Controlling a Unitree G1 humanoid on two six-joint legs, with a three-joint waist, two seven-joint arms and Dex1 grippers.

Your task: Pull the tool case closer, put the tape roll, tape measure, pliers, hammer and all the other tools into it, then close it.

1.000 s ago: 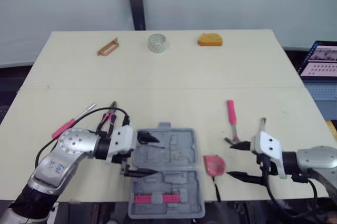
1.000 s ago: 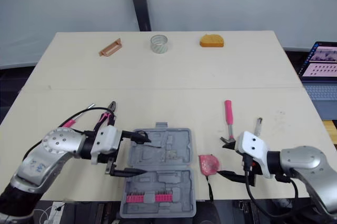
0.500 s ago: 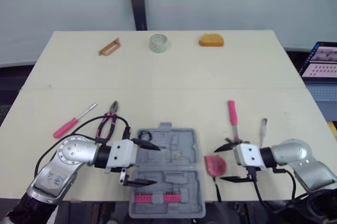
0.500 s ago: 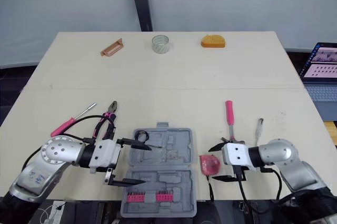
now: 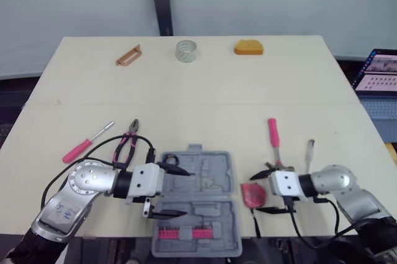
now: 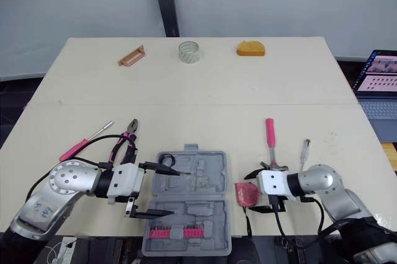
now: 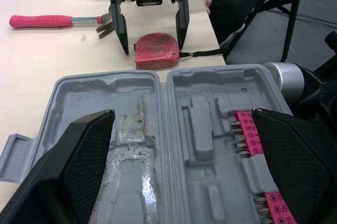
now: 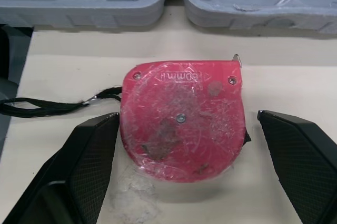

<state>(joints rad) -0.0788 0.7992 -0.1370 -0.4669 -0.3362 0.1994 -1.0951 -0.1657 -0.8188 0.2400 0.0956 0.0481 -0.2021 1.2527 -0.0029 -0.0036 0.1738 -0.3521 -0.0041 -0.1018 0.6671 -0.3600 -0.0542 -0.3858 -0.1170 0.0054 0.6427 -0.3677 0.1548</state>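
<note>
Tally, bench (image 5: 205, 90) top:
- tool case (image 5: 197, 199): one, grey, lower centre
- pink bit strips (image 5: 167, 234) in the case: two
- tape measure (image 5: 252, 194): one, red
- hammer (image 5: 273, 140): one, pink grip
- pliers (image 5: 128, 140): one
- screwdriver (image 5: 87, 143): one, pink handle
- small grey tool (image 5: 309, 150): one, kind unclear
- tape roll (image 5: 185, 51): one, top centre
- orange block (image 5: 248, 47): one
- brown flat piece (image 5: 128, 56): one, upper left

Off the bench, right edge:
- laptop (image 5: 379, 78): one

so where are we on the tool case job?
Done: tool case sits open at the near edge, holding just pink bits. In hand: right gripper open around the tape measure, not shut on it; left gripper open over the case. Left: tape roll, pliers, hammer, screwdriver all lie on the table; then close the case.
</note>
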